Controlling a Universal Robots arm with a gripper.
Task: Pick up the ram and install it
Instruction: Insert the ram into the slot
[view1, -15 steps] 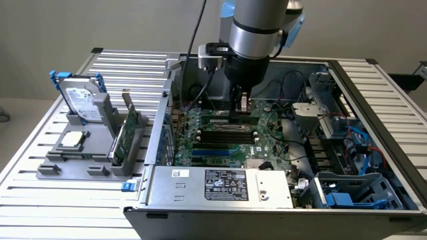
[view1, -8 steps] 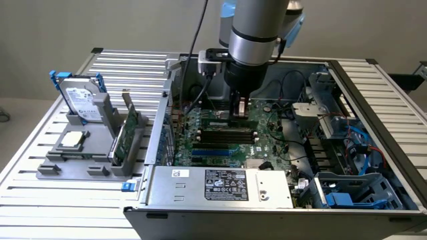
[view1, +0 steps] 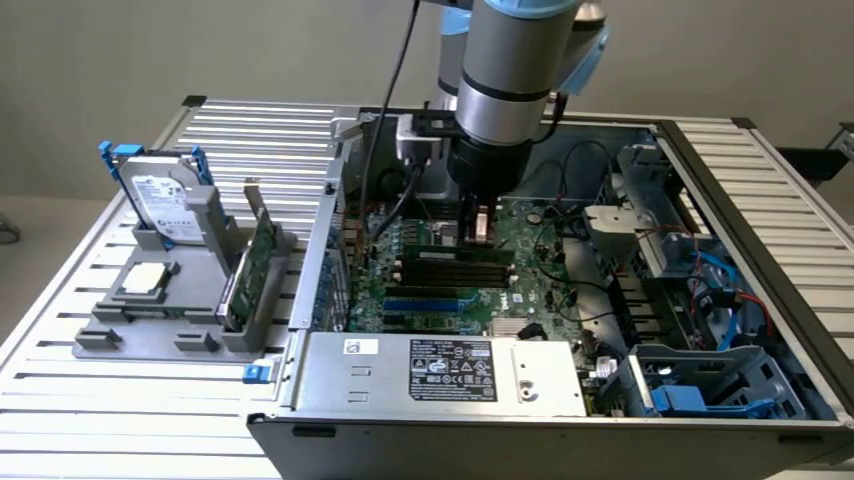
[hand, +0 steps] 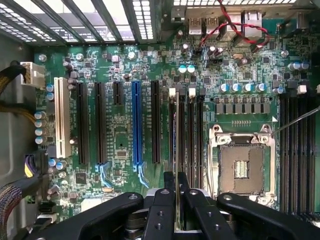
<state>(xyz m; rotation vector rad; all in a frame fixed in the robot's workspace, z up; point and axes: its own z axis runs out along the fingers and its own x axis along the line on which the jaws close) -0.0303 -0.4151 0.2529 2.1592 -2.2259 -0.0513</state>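
Observation:
My gripper (view1: 481, 222) reaches down into the open computer case, close above the motherboard (view1: 441, 285). In the wrist view the gripper (hand: 176, 189) is shut on the ram (hand: 176, 135), a thin green stick seen edge-on. The stick runs parallel to the bank of black memory slots (hand: 192, 135) beside the CPU socket (hand: 243, 162) and lies over the slots farthest from the socket. Whether its edge touches a slot I cannot tell. In the exterior view the ram (view1: 481, 232) pokes out below the fingers, just above the black slots (view1: 454, 262).
On the table at the exterior view's left, a grey holder (view1: 147, 338) carries a hard drive with blue rails (view1: 167, 205), an upright green expansion card (view1: 254, 272) and a CPU chip (view1: 144, 280). The power supply (view1: 441, 370), case walls and cables (view1: 727, 285) surround the motherboard. A blue slot (hand: 136, 122) and white slot (hand: 62, 117) lie nearby.

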